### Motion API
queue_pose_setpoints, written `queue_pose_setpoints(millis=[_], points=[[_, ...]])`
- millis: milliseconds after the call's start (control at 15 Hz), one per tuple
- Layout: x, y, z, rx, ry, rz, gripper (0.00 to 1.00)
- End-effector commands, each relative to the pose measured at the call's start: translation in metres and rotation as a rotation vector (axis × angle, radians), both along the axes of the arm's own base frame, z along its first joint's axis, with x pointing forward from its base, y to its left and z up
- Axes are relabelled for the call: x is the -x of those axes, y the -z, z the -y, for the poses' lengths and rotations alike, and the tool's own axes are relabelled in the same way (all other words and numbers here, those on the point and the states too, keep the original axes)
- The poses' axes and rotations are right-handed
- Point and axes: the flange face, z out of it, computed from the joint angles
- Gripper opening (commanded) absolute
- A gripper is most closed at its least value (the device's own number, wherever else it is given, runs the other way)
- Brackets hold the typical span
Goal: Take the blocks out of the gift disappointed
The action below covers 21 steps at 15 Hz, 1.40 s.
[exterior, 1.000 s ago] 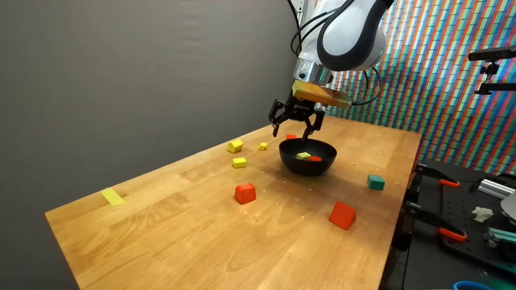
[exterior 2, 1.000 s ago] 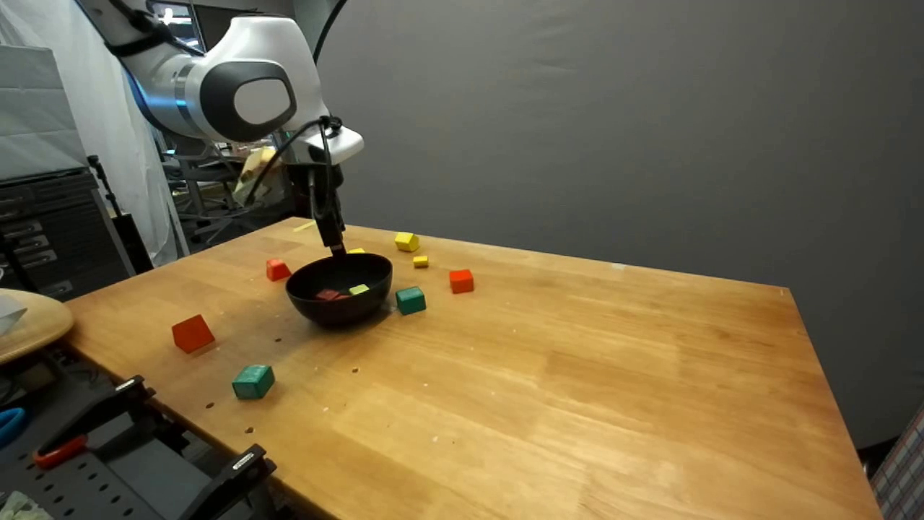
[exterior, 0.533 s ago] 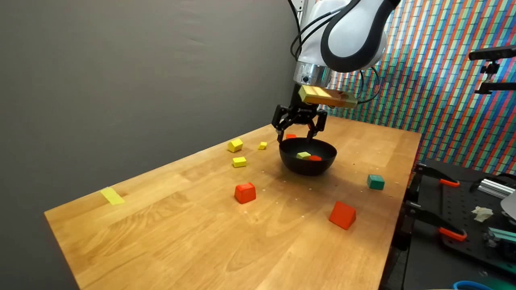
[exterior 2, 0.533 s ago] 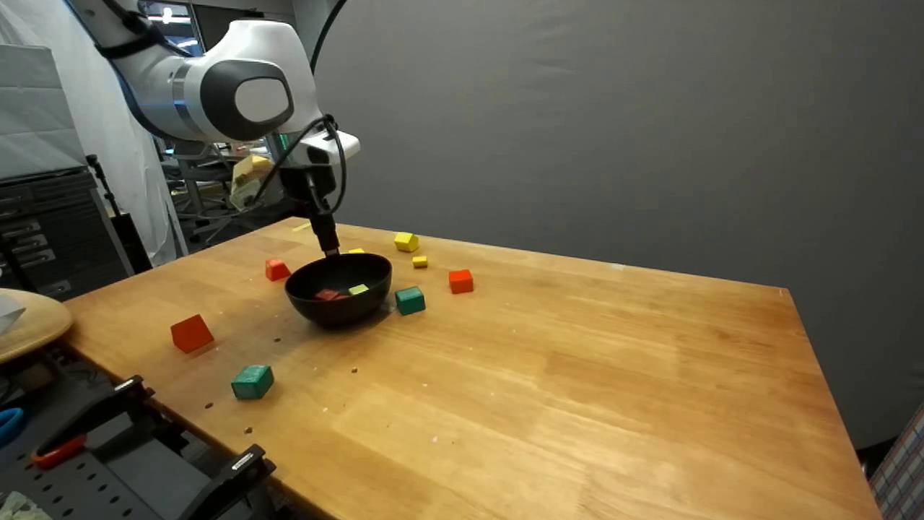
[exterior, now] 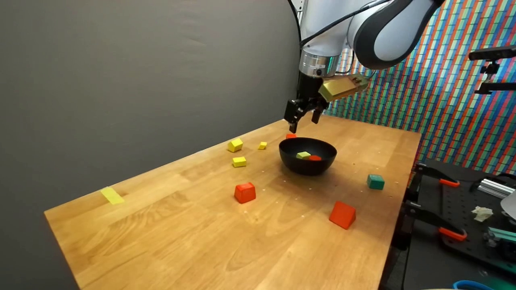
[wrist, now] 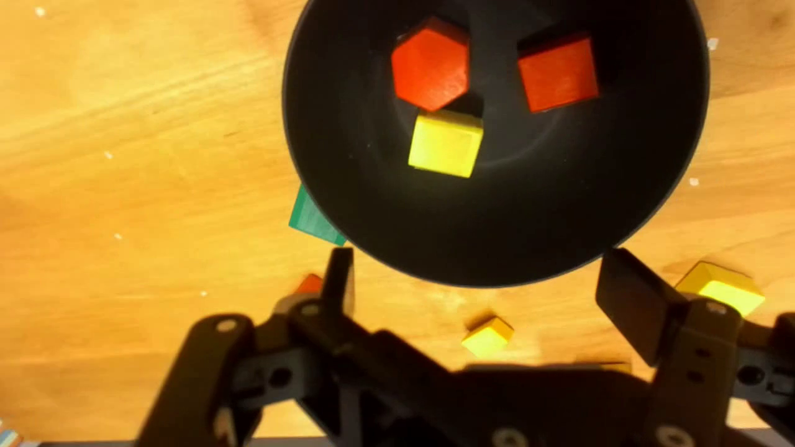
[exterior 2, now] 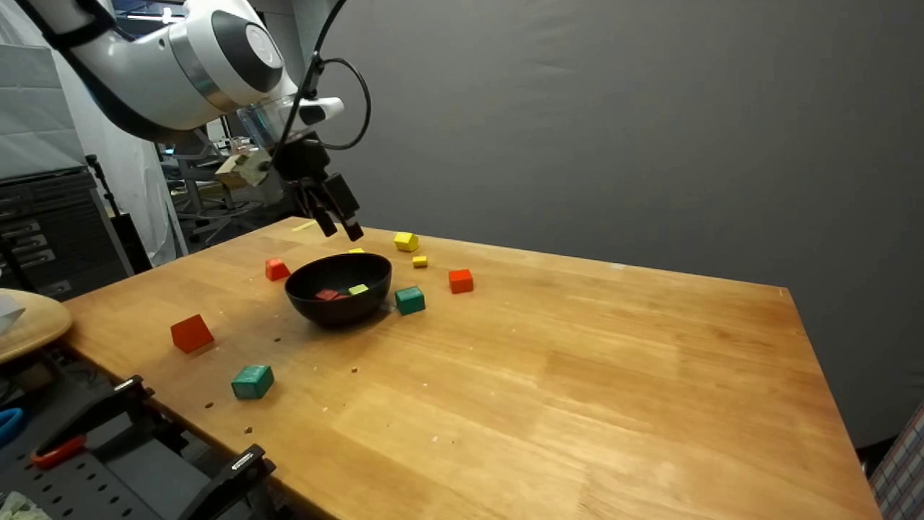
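Jaws spread, holding nothing, above and beside the bowl. Inside: yellow block, red hexagon, red block. Yellow block crowds red hexagon, so a grip there may jam. Lowered this wide, they could catch the bowl and tip it.

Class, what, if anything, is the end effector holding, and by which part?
Nothing is held: the end effector stands open, apart from the black bowl, where two red blocks and a yellow block lie.
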Motion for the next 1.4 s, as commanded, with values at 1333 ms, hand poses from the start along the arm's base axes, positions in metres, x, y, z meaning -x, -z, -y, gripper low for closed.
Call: queue_pose_setpoints(millis=[1333], points=[[-0.004, 0.049, 0.023, -0.174, -0.039, -0.089, 1.00]])
